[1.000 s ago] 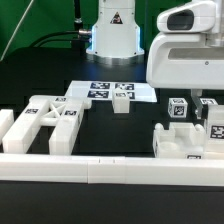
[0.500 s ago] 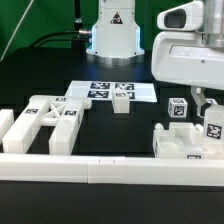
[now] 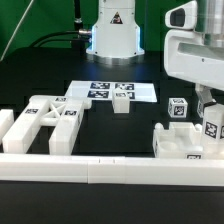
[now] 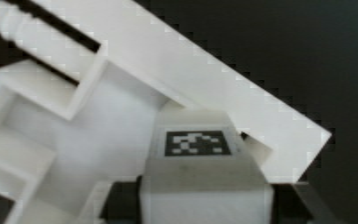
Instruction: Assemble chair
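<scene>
The chair is in loose white pieces. My gripper (image 3: 211,112) is shut on a small tagged white block (image 3: 213,127) at the exterior view's right, just above a low white cut-out piece (image 3: 182,143). In the wrist view the block (image 4: 197,158) fills the gap between the dark fingers (image 4: 130,200) of the gripper (image 4: 202,196), with the cut-out piece (image 4: 60,110) and a flat panel edge (image 4: 211,70) beyond it. A second tagged block (image 3: 178,108) stands behind. Cut-out frames (image 3: 47,120) lie at the left.
The marker board (image 3: 100,90) lies at the back with a small white block (image 3: 122,101) just in front of it. The long white border rail (image 3: 110,166) runs along the front. A chunky white block (image 3: 6,124) sits at the far left. The arm's base (image 3: 113,30) stands behind.
The arm's big white body has shifted toward the exterior view's right. The held block stays almost where it was, above the cut-out piece.
</scene>
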`<state>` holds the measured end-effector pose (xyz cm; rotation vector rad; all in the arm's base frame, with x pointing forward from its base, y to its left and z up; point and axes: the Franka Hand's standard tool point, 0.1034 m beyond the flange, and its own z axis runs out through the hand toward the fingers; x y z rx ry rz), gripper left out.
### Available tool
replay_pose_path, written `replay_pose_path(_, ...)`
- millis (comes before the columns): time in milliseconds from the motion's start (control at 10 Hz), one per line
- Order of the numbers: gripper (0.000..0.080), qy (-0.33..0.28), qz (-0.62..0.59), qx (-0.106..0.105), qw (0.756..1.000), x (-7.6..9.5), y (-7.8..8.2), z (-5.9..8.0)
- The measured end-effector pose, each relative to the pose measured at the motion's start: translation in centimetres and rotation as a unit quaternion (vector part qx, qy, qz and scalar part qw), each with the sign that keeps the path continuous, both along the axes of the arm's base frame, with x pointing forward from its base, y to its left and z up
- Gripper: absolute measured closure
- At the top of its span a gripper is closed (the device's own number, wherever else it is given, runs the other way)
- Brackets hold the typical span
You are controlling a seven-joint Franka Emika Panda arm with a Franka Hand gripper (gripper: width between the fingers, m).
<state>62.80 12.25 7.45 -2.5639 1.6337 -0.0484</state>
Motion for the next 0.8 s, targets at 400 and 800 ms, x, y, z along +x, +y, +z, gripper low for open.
replay_pose_path(400,0.0421,-0.002,-0.104,0.021,0.994,0.18,-0.04,0.00)
replay_pose_path(800,0.0175,-0.009,-0.011,0.013,1.000,0.11,0.14,-0.13)
